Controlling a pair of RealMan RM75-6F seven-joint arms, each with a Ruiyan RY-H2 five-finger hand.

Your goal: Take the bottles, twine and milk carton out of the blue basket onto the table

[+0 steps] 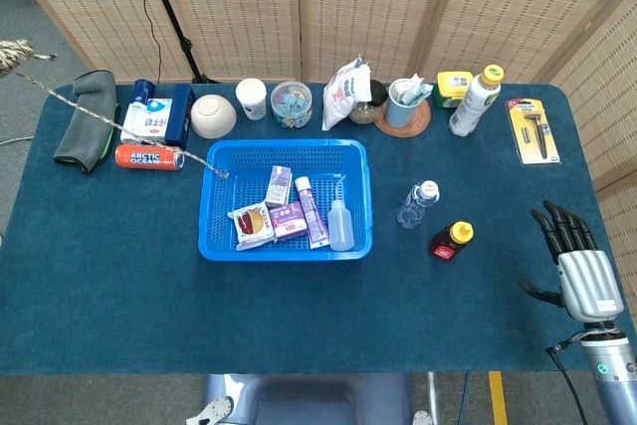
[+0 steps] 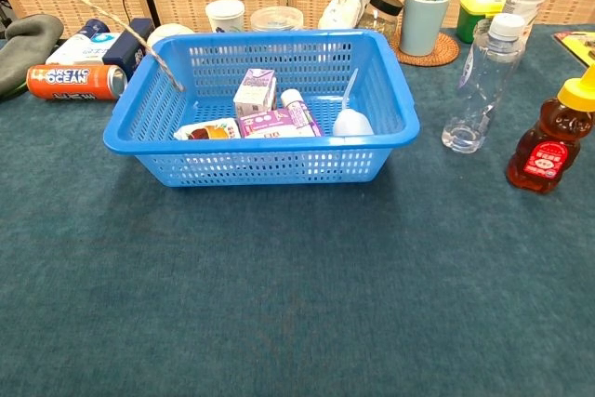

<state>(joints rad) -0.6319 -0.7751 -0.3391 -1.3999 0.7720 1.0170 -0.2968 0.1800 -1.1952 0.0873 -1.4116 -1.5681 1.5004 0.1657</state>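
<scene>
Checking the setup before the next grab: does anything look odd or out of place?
Yes: a loose strand of twine stretches taut through the air from the far left edge to the blue basket, its end just over the left rim.

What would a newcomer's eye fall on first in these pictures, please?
Probably the blue basket at the table's centre, holding a milk carton and a squeeze bottle. Next, the twine strung from the basket's left rim up off the far-left edge. The right hand waits open at the right.

The orange can (image 2: 72, 81) lying left of the blue basket (image 2: 139, 132) is showing "ARCTIC OCEAN" in white (clearest from the chest view). Print on the small carton (image 2: 256, 92) is probably too small to read.
</scene>
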